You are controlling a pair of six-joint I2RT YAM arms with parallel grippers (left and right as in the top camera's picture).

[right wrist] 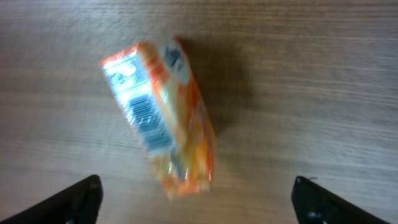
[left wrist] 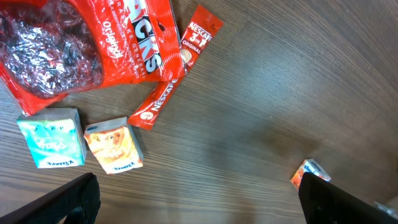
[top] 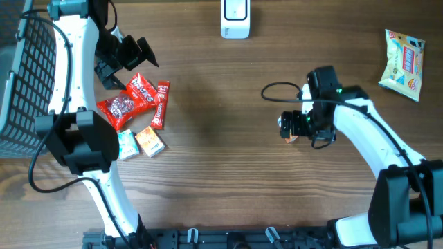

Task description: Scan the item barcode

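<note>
Both open, the right hand (right wrist: pixel 199 208) hovers over one orange packet (right wrist: pixel 165 118), the left hand (left wrist: pixel 199 202) near one red snack bag (left wrist: pixel 81 43), one Nescafé stick (left wrist: pixel 163 93), one teal carton (left wrist: pixel 51 138) and one orange carton (left wrist: pixel 113 145).

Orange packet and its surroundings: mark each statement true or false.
1. The orange packet shows its barcode upward. True.
2. The right pincer is clamped on it. False: its jaws stand open above the packet.
3. The Nescafé stick touches the red snack bag. True.
4. The yellow snack bag lies in the wire basket. False: it lies on the table, at its right end.
5. The left pincer grips the teal packet. False: it is open and empty.
</note>
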